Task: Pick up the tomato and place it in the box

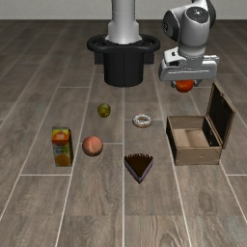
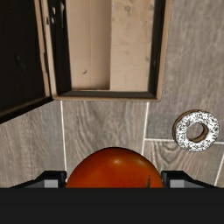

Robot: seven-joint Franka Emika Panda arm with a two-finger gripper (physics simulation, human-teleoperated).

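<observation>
Tomato (image 1: 183, 87) partly hidden under end effector (image 1: 183, 83).

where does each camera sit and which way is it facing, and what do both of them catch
Exterior view: set high in front of the robot, looking down across the floor at the box and doughnut; the arm and pincer show.
Wrist view: mounted on the hand, looking down past the pincer onto the open box; both fingertips show.
Shared: the tomato held in the pincer, the box and the doughnut.
</observation>
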